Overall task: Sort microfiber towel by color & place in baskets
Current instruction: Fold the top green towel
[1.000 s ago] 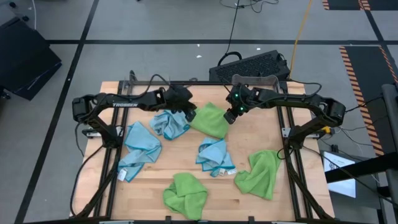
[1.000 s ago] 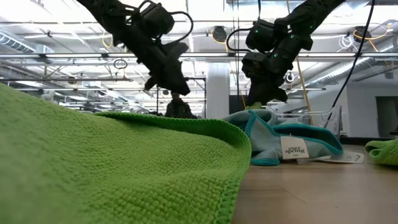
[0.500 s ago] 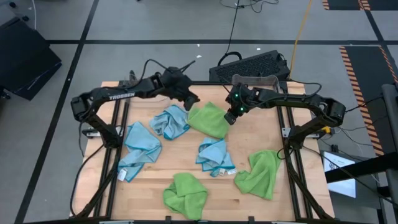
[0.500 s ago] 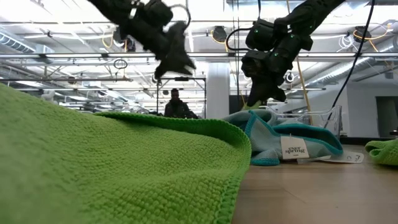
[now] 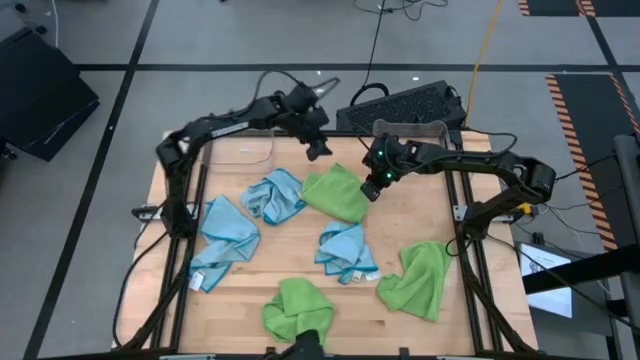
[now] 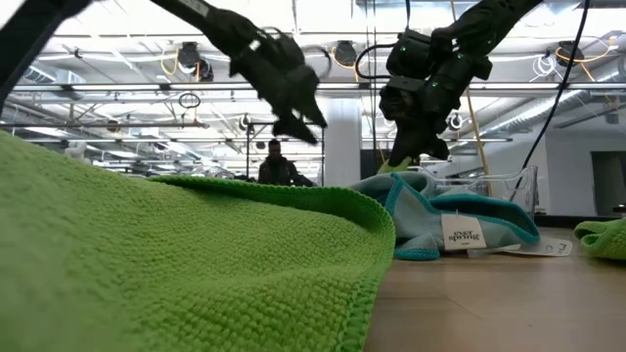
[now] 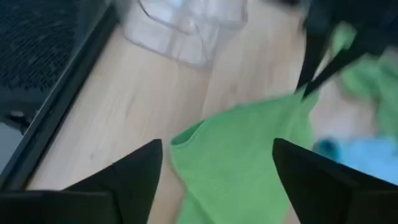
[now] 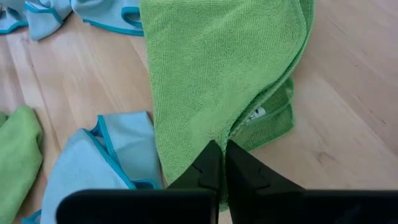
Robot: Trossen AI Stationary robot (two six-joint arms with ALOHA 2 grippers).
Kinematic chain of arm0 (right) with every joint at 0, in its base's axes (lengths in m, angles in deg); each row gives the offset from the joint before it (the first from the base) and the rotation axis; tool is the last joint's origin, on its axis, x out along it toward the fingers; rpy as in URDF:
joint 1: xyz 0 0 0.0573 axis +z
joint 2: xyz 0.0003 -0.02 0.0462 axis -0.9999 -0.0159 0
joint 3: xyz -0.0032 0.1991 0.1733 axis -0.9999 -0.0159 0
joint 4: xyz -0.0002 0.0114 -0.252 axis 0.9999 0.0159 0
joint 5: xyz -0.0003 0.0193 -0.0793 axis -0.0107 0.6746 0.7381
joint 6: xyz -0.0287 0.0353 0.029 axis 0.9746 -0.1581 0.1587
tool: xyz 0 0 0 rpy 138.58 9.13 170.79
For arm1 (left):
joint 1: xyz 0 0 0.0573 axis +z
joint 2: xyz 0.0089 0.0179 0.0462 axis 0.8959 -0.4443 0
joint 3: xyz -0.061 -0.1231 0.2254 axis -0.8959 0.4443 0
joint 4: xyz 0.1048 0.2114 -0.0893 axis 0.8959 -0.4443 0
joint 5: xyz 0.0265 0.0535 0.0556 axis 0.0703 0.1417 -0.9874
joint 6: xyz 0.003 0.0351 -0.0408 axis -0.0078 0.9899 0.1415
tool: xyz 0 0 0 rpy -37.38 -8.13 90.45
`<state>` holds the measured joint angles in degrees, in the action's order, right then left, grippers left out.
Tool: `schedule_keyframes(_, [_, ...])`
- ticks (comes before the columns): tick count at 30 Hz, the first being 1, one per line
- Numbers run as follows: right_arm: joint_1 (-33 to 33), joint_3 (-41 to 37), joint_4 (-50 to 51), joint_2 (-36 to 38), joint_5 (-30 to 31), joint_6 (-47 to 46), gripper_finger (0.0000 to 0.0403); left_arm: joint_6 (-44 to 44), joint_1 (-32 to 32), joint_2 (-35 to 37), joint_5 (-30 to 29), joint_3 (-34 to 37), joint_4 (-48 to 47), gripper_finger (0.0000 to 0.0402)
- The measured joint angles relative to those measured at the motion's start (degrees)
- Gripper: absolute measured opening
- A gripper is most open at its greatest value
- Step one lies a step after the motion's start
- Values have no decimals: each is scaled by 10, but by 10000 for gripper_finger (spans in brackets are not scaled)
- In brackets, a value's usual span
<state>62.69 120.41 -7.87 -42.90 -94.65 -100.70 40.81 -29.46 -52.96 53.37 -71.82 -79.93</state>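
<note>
Table (image 5: 420,215) carries six towels, three green and three blue, none sorted yet. Right claw (image 5: 367,190) is clenched on the edge of the green towel (image 5: 338,193) at the table's middle rear, probably to lift it toward a clear basket (image 5: 245,150) at the left rear. Left claw (image 5: 318,150) hangs released above, empty. Second basket hard to make out.
</note>
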Motion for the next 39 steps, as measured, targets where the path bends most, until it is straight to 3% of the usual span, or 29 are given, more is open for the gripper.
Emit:
schedule_keyframes(4, [3, 0, 0, 0, 0, 8, 2, 94, -4, -36, 8, -12, -17, 323])
schedule_keyframes(12, [3, 0, 0, 0, 1, 8, 1, 162, -24, -70, -30, -12, -4, 321])
schedule_keyframes(32, [3, 0, 0, 0, 0, 19, 1, 67, -30, -153, -77, -12, 44, 332])
schedule_keyframes(39, [3, 0, 0, 0, -1, 21, 0, 30, -35, -153, -95, -48, -3, 285])
